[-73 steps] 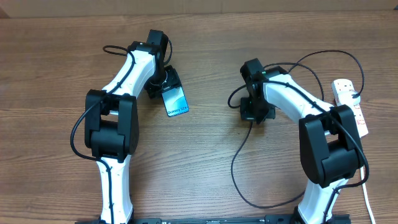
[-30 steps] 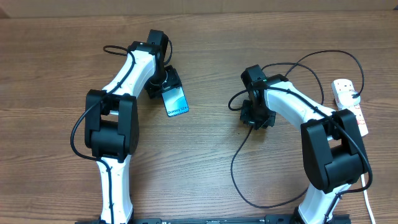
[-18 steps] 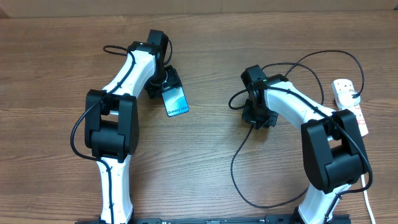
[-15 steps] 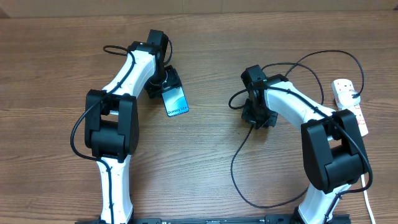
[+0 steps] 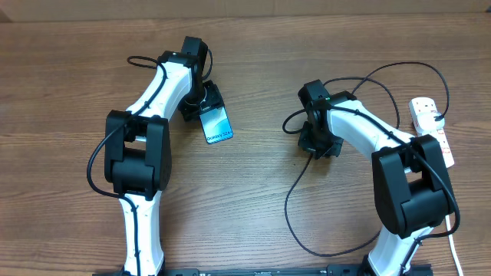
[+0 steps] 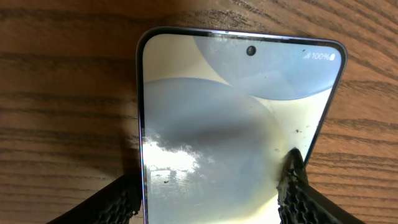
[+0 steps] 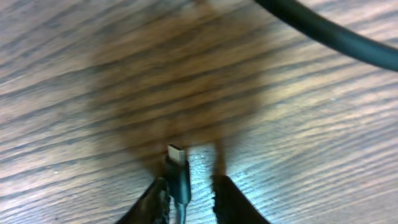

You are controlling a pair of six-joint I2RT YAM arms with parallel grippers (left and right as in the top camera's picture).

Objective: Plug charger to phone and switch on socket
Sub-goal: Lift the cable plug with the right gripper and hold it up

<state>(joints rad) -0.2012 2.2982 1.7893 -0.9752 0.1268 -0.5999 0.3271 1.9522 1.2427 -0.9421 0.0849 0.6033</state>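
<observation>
The phone lies on the wood table with its bright screen up, left of centre. My left gripper is part open over one end of it; in the left wrist view both black fingers are at the edges of the phone. The charger, a thin black cable, loops across the right half of the table. Its connector tip sits between the fingers of my right gripper, against the left finger, with a gap to the right one. The right gripper is low over the table. The socket lies at the far right.
A white cord runs from the socket toward the front right edge. A thicker black cable crosses the top right of the right wrist view. The table's far edge runs along the top of the overhead view.
The right wrist has shifted a little down and left over the connector, and its fingers have moved apart around it. The left arm and the phone have not moved.
</observation>
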